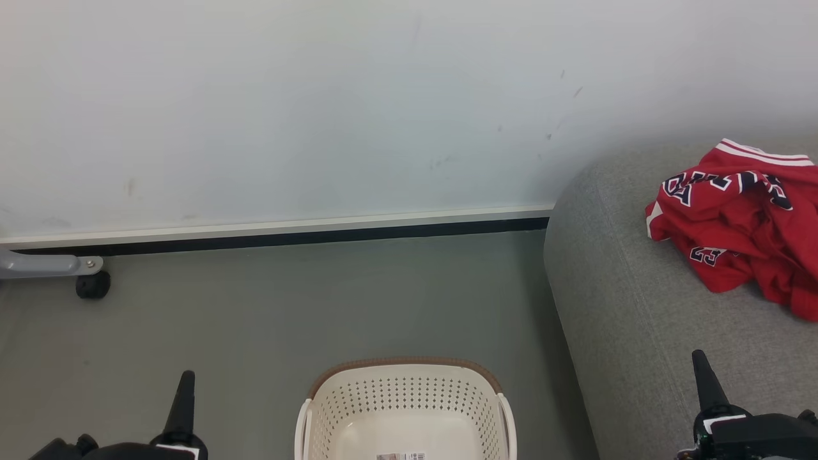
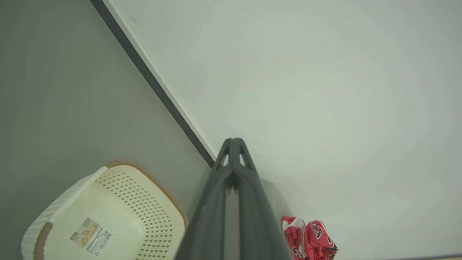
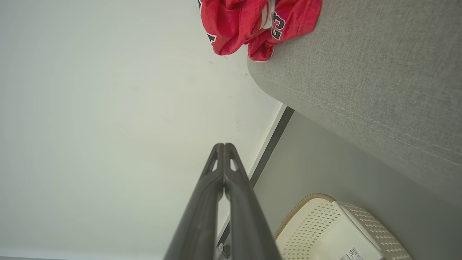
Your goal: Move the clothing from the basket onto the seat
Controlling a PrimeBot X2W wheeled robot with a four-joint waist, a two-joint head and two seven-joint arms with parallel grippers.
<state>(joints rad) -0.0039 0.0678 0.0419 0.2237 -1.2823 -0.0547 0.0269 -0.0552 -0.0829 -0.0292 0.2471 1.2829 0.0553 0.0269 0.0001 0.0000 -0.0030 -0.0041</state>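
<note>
At upper right of the head view, crumpled red basketball clothing (image 1: pixel 735 230) lies on the grey fabric seat (image 1: pixel 626 332), up-frame of the clenched right gripper (image 1: pixel 700 361) (left gripper (image 1: pixel 186 383) clenched too, farther).

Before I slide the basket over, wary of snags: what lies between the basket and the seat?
Bare grey floor, nothing else, between basket and seat; the head view shows it.
</note>
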